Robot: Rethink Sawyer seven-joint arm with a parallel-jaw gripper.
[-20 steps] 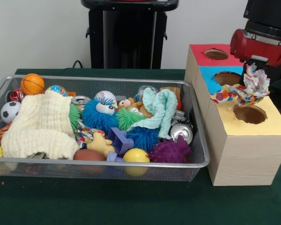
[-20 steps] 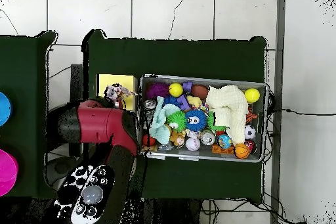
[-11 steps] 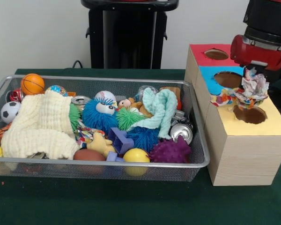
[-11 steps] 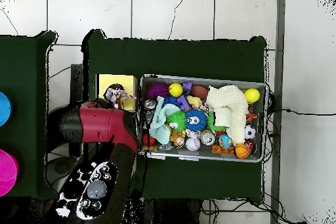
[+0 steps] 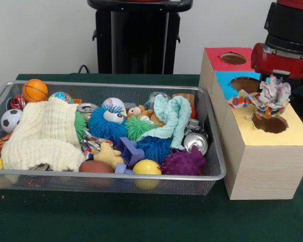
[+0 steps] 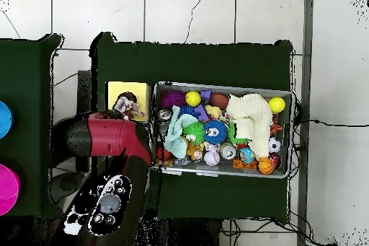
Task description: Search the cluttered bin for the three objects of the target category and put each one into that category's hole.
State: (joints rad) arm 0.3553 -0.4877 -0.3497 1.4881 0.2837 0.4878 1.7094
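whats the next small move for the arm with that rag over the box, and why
Probably lower and let go. The colorful rag hangs under the gripper right above the hole in the yellow part of the wooden box, not yet inside it; one end trails toward the blue section.

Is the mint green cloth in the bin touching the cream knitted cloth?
Apart. The front view shows the mint green cloth and the cream knitted cloth separated by a blue fuzzy ball with an eye.
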